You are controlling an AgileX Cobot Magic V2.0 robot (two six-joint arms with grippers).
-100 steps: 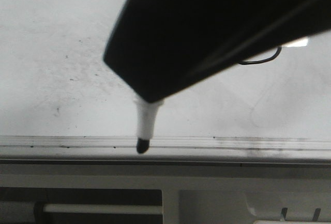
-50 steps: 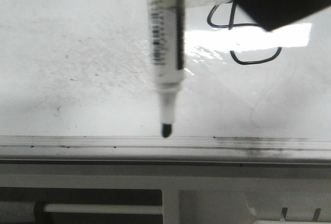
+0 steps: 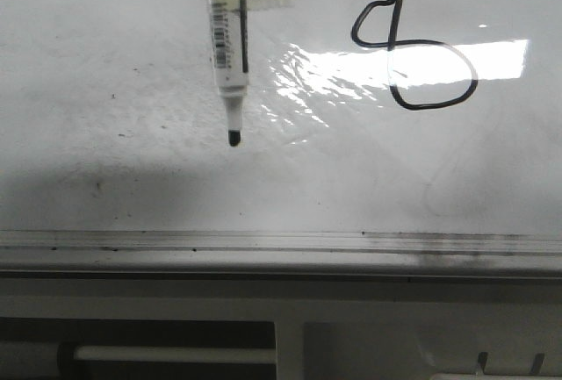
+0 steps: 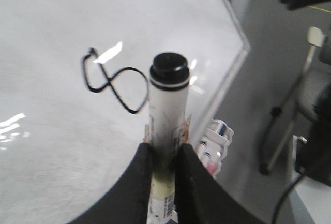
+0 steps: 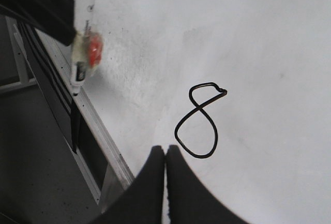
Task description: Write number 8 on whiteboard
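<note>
The whiteboard (image 3: 114,46) fills the front view, smudged grey, with a bright glare (image 3: 492,60) and a pale metal rail (image 3: 263,241) along its near edge. The number 8 (image 3: 392,44) is a thin black tilted figure at the upper right, one small loop and one larger loop. It also shows in the left wrist view (image 4: 106,76) and the right wrist view (image 5: 199,109). My left gripper (image 4: 164,149) is shut on a white marker (image 4: 166,105). The marker (image 3: 226,38) hangs tip down, left of the 8. My right gripper (image 5: 165,151) is shut and empty, close by the 8's larger loop.
Below the rail runs a pale ledge with a white rod (image 3: 176,354). In the left wrist view a white holder with several markers (image 4: 217,141) sits past the board's edge. A chair base (image 4: 282,131) stands on the grey floor.
My left gripper has carried the marker up and away from the rail, its tip now over the board. The dark arm has left the front view, so the whole 8 shows.
</note>
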